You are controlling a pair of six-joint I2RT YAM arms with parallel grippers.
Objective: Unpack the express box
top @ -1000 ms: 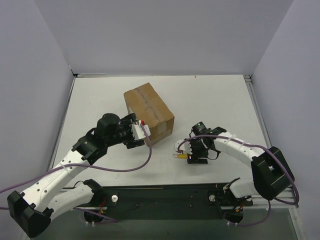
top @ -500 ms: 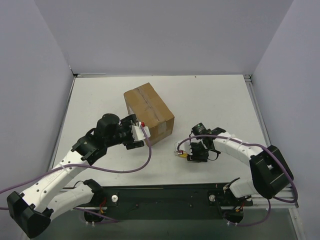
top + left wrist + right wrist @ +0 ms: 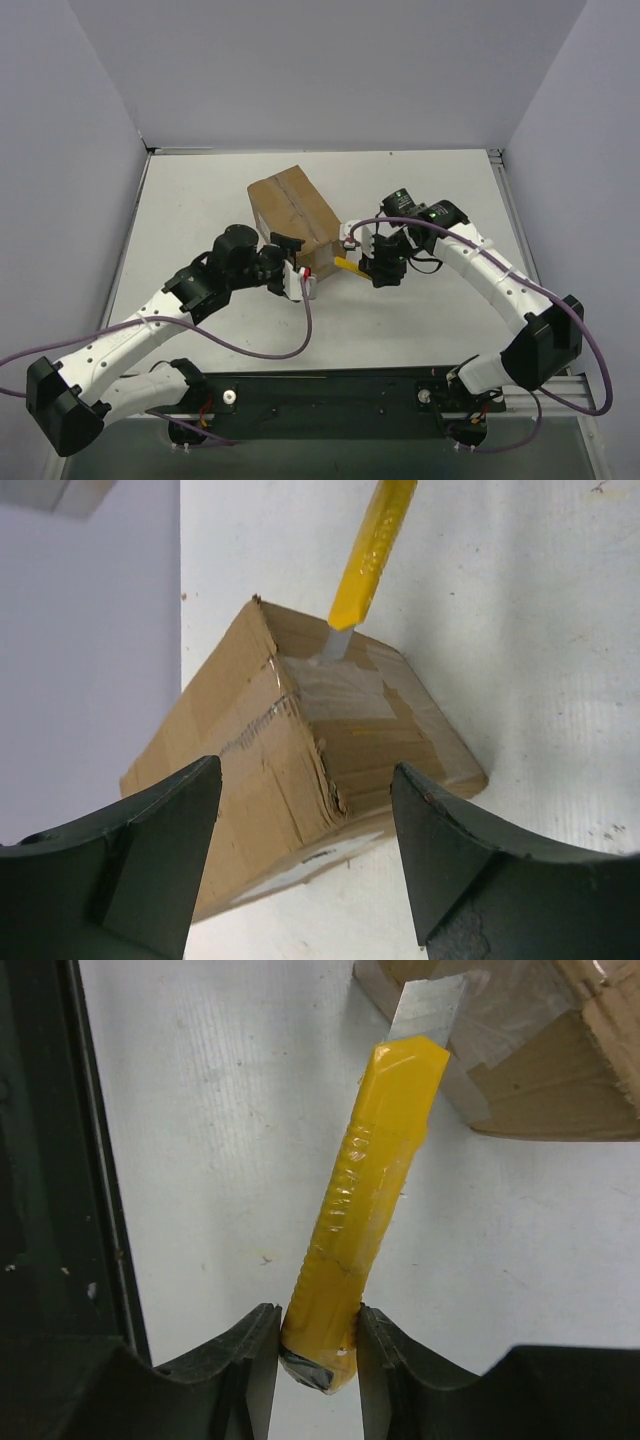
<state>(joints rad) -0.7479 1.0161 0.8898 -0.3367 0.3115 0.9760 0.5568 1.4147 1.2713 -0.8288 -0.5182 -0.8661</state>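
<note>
The express box [image 3: 296,222] is a brown carton with a clear tape seam, lying closed on the white table; it also shows in the left wrist view [image 3: 300,770] and the right wrist view [image 3: 540,1070]. My right gripper [image 3: 370,262] [image 3: 318,1350] is shut on a yellow utility knife [image 3: 372,1210] [image 3: 348,265]. Its blade points at the taped end of the box [image 3: 340,640]. My left gripper [image 3: 296,283] [image 3: 305,850] is open and empty, just off the box's near corner, its jaws wide apart.
The white table [image 3: 420,190] is walled by pale panels on the left, back and right. A black rail [image 3: 330,385] with the arm bases runs along the near edge. Purple cables trail from both arms.
My right gripper carried the knife from the near table up and left to the box's end. My left gripper shifted slightly right, by the box's near corner.
</note>
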